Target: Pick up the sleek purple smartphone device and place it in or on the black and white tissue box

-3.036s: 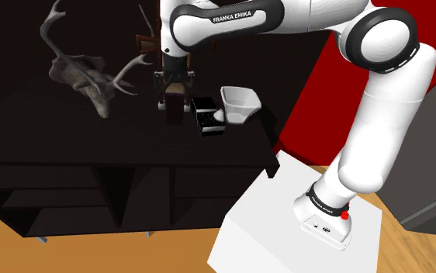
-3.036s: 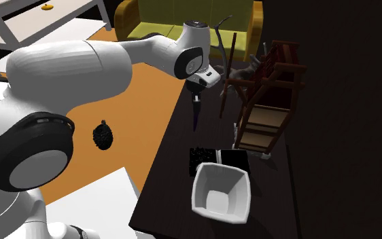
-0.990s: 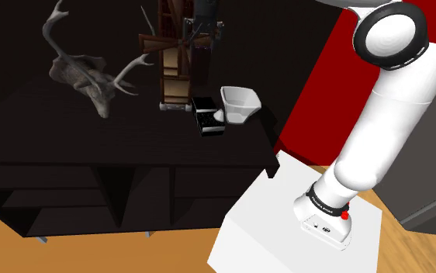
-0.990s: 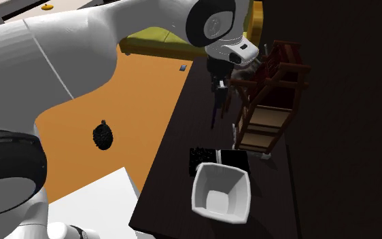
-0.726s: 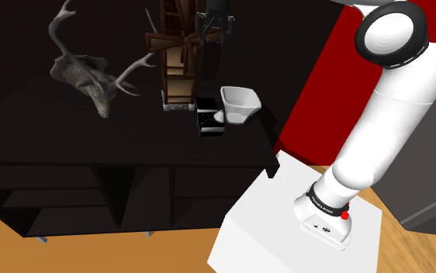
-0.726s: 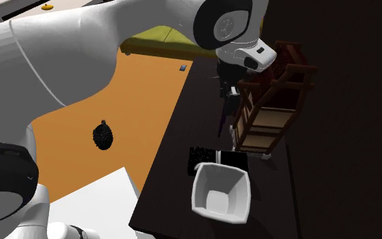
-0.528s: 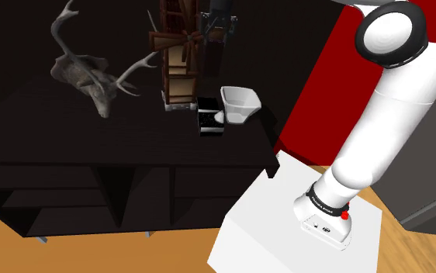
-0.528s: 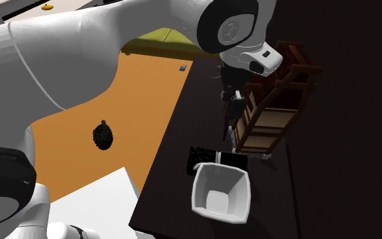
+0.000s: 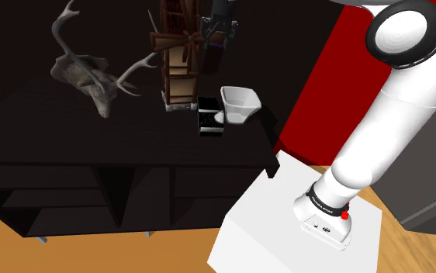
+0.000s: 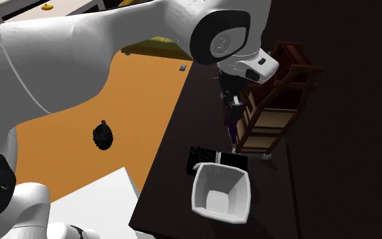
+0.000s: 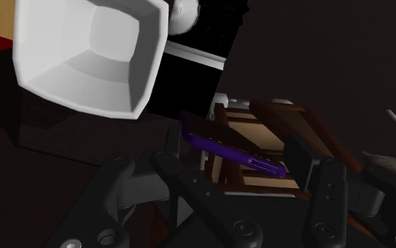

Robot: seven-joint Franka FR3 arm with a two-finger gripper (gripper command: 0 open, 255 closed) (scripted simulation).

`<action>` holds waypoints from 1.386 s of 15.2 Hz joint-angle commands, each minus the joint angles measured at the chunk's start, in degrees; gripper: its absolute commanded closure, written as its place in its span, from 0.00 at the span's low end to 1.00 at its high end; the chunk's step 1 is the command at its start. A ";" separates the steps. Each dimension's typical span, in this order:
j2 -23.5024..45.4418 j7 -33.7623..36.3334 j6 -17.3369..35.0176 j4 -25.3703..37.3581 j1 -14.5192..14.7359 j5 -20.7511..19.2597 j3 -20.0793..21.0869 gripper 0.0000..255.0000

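Observation:
My black gripper (image 11: 233, 153) is shut on a thin purple smartphone (image 11: 232, 149), clasped edge-on between the fingers (image 11: 299, 151). In the shoulder view the gripper (image 9: 219, 35) hangs high over the dark table with the phone (image 9: 222, 48) pointing down, above and slightly behind the black and white tissue box (image 9: 209, 116). The second exterior view has the gripper (image 10: 232, 112) and phone (image 10: 233, 126) beside the wooden rack, above the tissue box (image 10: 213, 160). Below the gripper, the box (image 11: 196, 60) shows a white tissue (image 11: 183, 13) on top.
A white square bowl (image 9: 240, 103) (image 10: 222, 193) (image 11: 94, 56) stands right beside the tissue box. A brown wooden rack (image 9: 176, 58) (image 10: 271, 108) rises close to the gripper. An antlered deer head (image 9: 92, 74) lies further along the dark table (image 9: 69, 132).
The gripper has risen from the tabletop with the phone in it and drifted toward the shoulder view's right, nearer the spot over the tissue box. The bowl and box have not moved.

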 commanded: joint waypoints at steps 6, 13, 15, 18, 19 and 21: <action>1.28 0.19 5.84 -7.28 -0.21 -0.04 -0.23 1.00; 1.41 0.25 11.19 -12.50 -0.26 -0.11 -0.31 1.00; 1.59 0.29 12.88 -14.02 -0.24 -0.16 -0.35 1.00; 1.59 0.29 12.88 -14.02 -0.24 -0.16 -0.36 1.00; 1.59 0.29 12.88 -14.02 -0.23 -0.16 -0.36 1.00; 1.59 0.29 12.88 -14.02 -0.23 -0.16 -0.37 1.00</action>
